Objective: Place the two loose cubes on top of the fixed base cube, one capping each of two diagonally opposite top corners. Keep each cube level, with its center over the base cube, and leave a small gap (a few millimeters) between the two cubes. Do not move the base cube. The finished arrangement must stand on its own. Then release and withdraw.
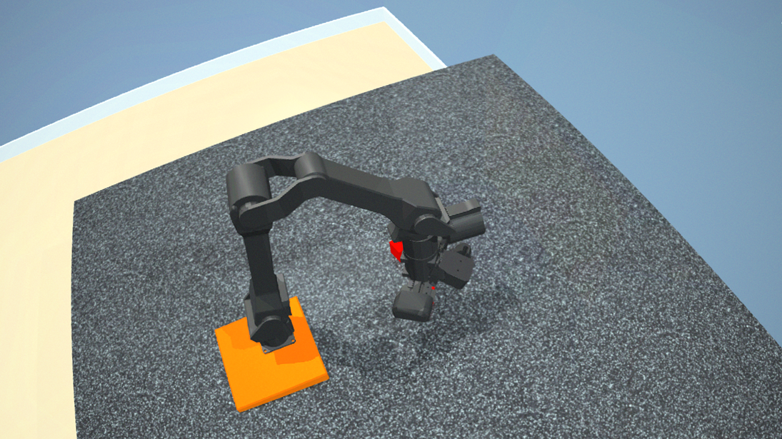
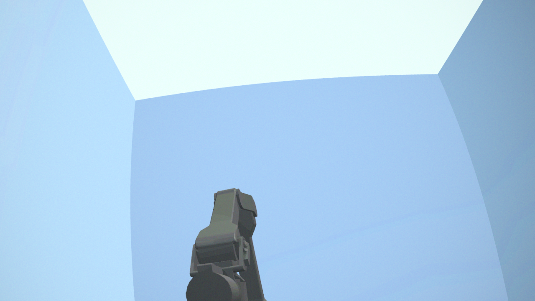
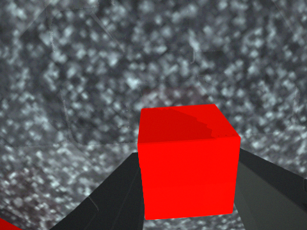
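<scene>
A red cube (image 3: 190, 179) stands between my fingers in the wrist view, with its top and one side face showing. My gripper (image 3: 183, 159) is shut on it, one finger against its left side and one against its right. Only tiny red specks of it show beside the gripper in the top view. Whether it touches the table cannot be told. Another red piece (image 3: 6, 225) shows at the lower left corner of the wrist view. In the top view red (image 1: 396, 249) shows just left of the wrist; which cube it belongs to is unclear. The other cubes are mostly hidden.
The dark speckled table (image 1: 522, 347) lies under the arm. The arm stands on an orange base plate (image 1: 268, 384) at the left. The exterior view shows only walls, ceiling and the upper arm (image 2: 220, 239).
</scene>
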Robot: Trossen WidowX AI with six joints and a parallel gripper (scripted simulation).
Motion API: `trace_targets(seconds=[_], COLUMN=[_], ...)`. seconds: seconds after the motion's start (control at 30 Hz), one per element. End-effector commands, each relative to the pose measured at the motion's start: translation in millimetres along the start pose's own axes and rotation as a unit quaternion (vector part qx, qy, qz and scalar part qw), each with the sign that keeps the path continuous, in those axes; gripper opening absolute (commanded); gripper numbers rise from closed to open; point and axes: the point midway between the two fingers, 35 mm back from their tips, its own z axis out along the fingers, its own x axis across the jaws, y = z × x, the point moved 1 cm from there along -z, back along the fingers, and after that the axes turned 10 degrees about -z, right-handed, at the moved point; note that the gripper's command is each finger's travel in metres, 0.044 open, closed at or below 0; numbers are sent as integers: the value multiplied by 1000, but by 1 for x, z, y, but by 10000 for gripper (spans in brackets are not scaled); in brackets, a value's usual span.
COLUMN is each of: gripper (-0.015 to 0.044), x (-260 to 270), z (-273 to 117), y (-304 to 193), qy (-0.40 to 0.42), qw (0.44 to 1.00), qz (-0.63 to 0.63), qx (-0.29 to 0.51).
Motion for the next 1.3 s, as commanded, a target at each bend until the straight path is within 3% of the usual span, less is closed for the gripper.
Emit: trace_targets(seconds=[0.0, 1.27], gripper=[105, 105], x=[4, 1], z=[-6, -95], y=[1, 3], qy=[5, -1], qw=[1000, 1000], qz=[7, -2], qx=[-3, 0])
